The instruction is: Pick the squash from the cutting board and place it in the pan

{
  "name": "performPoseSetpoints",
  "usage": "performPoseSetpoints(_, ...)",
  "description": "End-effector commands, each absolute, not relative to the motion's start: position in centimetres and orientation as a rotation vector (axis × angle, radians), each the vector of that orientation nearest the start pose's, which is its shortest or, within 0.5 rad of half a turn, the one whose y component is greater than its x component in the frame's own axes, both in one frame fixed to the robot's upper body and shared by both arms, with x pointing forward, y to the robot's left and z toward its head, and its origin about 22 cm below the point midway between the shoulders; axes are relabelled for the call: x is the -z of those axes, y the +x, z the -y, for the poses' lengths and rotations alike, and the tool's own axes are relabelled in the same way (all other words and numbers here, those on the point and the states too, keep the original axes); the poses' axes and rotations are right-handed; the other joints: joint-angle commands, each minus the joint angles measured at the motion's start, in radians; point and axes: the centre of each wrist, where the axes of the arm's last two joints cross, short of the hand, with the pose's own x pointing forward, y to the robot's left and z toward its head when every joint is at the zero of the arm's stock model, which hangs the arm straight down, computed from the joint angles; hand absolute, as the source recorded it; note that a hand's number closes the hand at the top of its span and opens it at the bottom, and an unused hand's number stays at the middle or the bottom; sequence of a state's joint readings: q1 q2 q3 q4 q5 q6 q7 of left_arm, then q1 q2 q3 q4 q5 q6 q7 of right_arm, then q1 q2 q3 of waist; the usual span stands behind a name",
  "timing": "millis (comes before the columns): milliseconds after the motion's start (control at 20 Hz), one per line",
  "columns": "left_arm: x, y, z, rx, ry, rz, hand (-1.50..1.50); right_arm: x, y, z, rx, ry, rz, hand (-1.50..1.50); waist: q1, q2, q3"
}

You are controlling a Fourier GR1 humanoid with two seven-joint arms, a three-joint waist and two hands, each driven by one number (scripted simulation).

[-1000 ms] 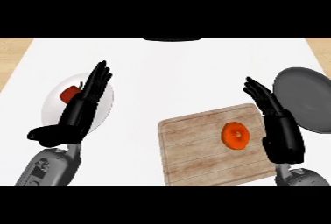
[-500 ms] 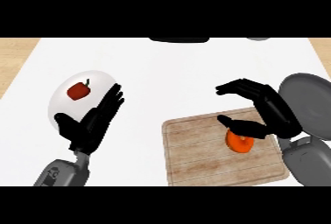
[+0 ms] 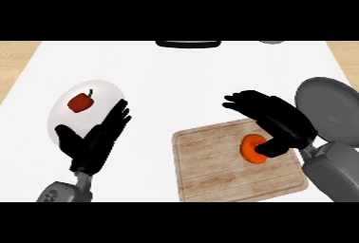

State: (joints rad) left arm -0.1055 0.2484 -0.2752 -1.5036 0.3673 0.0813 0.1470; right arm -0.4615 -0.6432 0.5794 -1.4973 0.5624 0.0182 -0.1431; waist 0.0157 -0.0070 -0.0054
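Since half a second ago: right hand [image 3: 277, 121] lower over the cutting board [image 3: 235, 163], thumb now against the orange squash [image 3: 251, 148], fingers spread and half bent above the board's far edge, nothing gripped. Left hand [image 3: 95, 140] shifted little, resting open with straight fingers just beside the white plate's [image 3: 70, 121] near-right rim. Squash lying on the board's right half, partly hidden by the thumb. Board set askew near the worktop's [image 3: 175, 76] front-right corner, pale wood with a groove round its border. Grey pan [image 3: 329, 107] at the worktop's right edge, just beyond the board, behind the right wrist. Red bell pepper [image 3: 80, 102] on the plate, toward the left edge. Worktop white and plain, tan wood strips past both side edges, dark shapes along the far edge, too cropped to tell.
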Motion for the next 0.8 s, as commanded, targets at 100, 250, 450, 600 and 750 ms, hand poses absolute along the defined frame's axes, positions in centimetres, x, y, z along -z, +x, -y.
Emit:
performPoseSetpoints(100,0.1,24.8,-21.5,0.107,-0.234,1.325,0.00,-10.0,30.4,20.5,-1.976,-0.922,1.197,-1.50,0.010,-0.009,-0.005)
performPoseSetpoints(250,-0.9,26.1,-21.0,0.086,-0.224,1.343,0.00,-8.4,27.9,16.4,-2.083,-0.967,1.039,-1.50,-0.016,-0.007,-0.001)
performPoseSetpoints(450,-1.9,26.5,-21.8,0.111,-0.224,1.354,0.00,-8.0,27.3,12.9,-2.187,-1.016,0.723,-1.50,-0.008,-0.003,0.000)
performPoseSetpoints(600,-1.2,25.8,-21.0,0.077,-0.221,1.357,0.00,-5.8,24.5,8.9,-2.214,-1.021,0.608,-1.50,-0.016,0.000,0.003)
performPoseSetpoints(750,-1.0,26.0,-21.4,0.087,-0.231,1.348,0.00,-5.6,23.7,6.1,-2.182,-1.063,0.534,-1.50,-0.016,0.005,0.004)
